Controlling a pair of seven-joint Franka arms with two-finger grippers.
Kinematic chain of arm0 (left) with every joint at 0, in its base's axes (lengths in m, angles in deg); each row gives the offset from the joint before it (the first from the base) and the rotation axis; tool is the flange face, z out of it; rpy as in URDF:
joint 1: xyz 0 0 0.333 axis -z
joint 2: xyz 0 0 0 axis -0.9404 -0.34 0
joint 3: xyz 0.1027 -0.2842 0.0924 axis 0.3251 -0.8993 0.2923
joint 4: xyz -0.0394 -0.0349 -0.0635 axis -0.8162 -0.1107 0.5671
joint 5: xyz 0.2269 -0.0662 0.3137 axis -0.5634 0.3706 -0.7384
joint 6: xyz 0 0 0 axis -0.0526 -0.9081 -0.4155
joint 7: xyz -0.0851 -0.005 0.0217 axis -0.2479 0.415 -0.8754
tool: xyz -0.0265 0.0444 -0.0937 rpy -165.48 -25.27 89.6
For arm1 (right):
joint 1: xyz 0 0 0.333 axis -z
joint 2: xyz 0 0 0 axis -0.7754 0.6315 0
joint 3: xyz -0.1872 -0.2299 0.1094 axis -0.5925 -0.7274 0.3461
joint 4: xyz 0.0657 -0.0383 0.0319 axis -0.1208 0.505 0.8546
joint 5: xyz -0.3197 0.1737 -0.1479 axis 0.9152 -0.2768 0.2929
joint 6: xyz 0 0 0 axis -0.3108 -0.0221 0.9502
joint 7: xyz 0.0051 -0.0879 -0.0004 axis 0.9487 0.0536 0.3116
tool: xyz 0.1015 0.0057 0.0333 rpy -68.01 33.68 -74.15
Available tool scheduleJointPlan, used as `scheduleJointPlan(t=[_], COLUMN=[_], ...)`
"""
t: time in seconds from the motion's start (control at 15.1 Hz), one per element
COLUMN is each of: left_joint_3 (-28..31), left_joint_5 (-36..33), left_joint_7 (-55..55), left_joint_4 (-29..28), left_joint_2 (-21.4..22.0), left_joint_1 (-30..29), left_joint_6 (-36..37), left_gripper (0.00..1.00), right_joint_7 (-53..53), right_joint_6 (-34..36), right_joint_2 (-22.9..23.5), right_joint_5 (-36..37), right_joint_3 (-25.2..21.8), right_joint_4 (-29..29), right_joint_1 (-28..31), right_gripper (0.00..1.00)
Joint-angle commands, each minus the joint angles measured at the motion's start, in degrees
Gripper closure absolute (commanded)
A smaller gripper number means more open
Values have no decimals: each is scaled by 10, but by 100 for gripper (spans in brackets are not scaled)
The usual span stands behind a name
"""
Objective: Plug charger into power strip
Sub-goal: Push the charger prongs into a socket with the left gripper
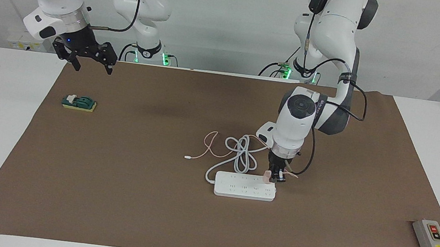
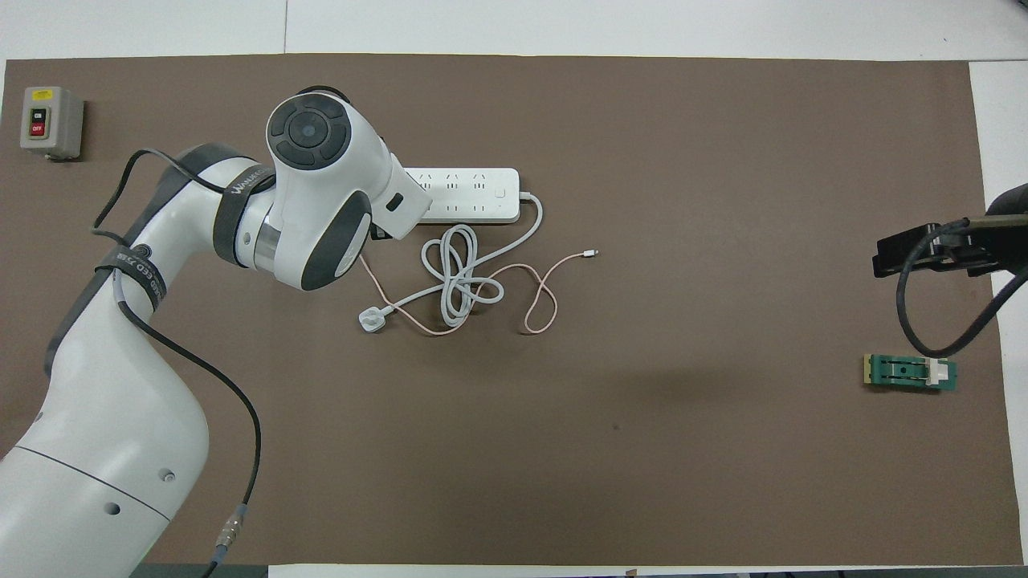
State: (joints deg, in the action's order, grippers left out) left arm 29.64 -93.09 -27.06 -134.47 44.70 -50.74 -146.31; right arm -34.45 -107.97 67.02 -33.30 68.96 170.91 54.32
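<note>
Left gripper (image 1: pixel 276 177) fingers clamped on the charger (image 1: pixel 267 176), holding it at the power strip (image 1: pixel 245 186) end toward the left arm, mid-surface. Right gripper (image 1: pixel 91 66) waits raised over the surface's right edge, fingers spread, holding nothing.

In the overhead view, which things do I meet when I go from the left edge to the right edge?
grey button box → white three-pin plug → power strip → white tip of the pink cable → green switch block

Left arm (image 2: pixel 313 209) covers power strip (image 2: pixel 474 194) end; pink cable (image 2: pixel 540 299) trails toward robots.
</note>
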Motion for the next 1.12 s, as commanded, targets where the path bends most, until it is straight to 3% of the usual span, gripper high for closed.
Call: scheduleJointPlan(t=[0.0,1.06], left_joint_3=[8,6], left_joint_5=[-20,-26], left_joint_7=[16,22], left_joint_4=[-37,-53], left_joint_2=[15,20], left_joint_1=[9,7], left_joint_6=[-22,-8], left_gripper=[100,100], right_joint_7=[9,9], right_joint_6=[-5,-4], right_joint_2=[-3,-3], right_joint_5=[12,12], right_joint_3=[4,5], right_joint_4=[3,4], right_joint_1=[6,6], right_gripper=[0,0])
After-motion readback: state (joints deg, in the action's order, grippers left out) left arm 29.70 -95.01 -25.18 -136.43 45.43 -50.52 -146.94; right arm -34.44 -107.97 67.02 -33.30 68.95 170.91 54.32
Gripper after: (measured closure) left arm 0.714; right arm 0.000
